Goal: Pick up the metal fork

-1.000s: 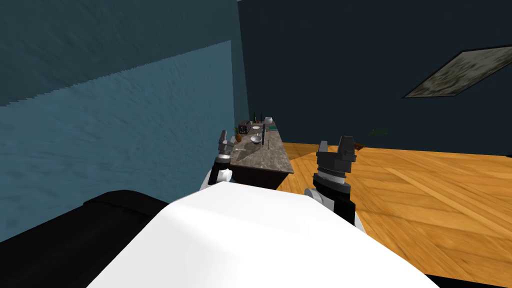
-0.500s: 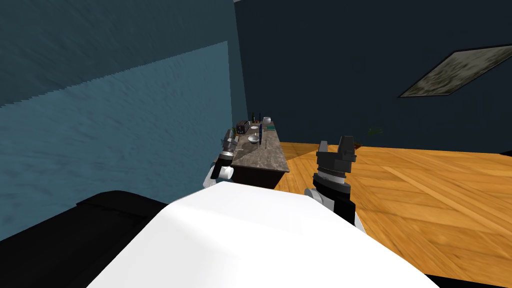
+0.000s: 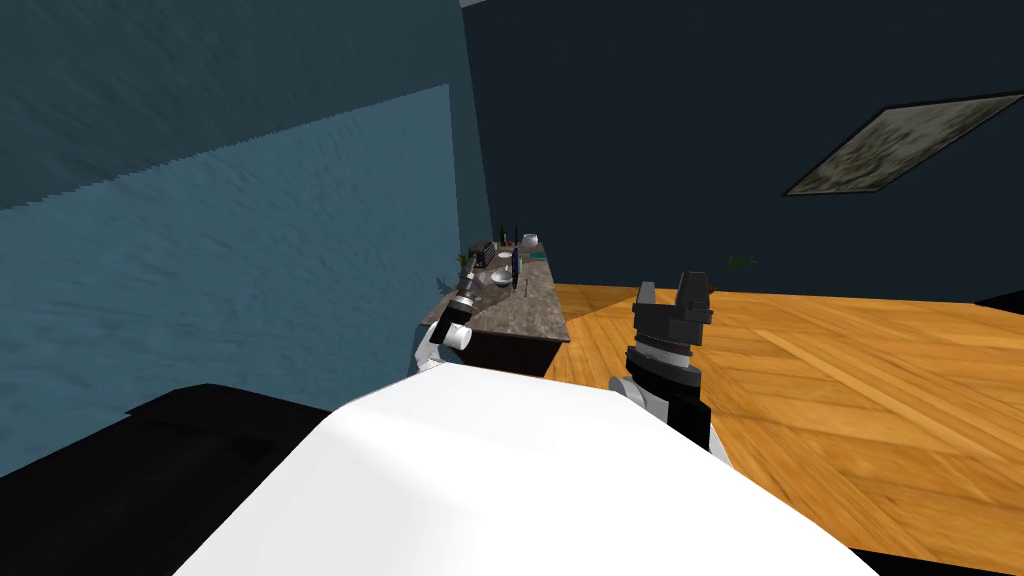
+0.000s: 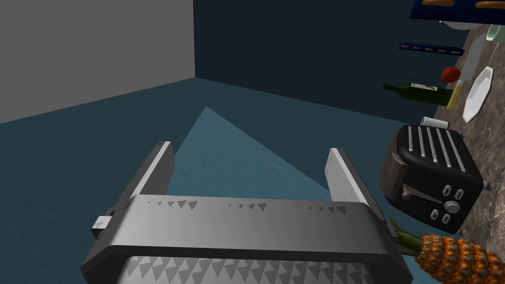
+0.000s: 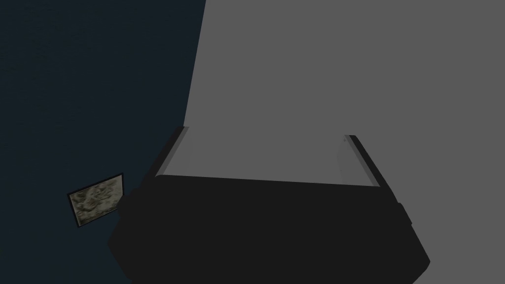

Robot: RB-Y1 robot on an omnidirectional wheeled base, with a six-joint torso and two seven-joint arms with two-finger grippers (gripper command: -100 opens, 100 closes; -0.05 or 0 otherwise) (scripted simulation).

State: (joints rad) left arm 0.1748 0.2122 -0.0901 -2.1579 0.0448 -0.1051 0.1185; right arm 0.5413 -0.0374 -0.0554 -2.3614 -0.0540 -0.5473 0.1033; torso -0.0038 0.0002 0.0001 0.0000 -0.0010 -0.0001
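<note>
A dark counter with a marbled top (image 3: pixel 530 312) stands against the blue wall ahead. A thin pale sliver (image 3: pixel 527 291) lies on it beside a white bowl (image 3: pixel 500 277); it is too small to name as the fork. My left gripper (image 3: pixel 468 284) hangs over the counter's near left corner. In the left wrist view the left gripper (image 4: pixel 251 167) is open and holds nothing, aimed at the wall beside a black toaster (image 4: pixel 431 180). My right gripper (image 3: pixel 672 290) is raised over the wooden floor, and in its wrist view the right gripper (image 5: pixel 264 153) is open with nothing in it.
Next to the toaster lie a pineapple (image 4: pixel 453 256), a green bottle (image 4: pixel 419 92), a white plate (image 4: pixel 477 94) and a red fruit (image 4: pixel 450 74). A white jar (image 3: pixel 529 240) stands at the counter's far end. Wooden floor (image 3: pixel 820 380) spreads out to the right.
My view has turned a little, sliding the counter leftward. The left forearm has tilted over and its gripper now sits closer to the counter's near left corner. The right arm is unmoved.
</note>
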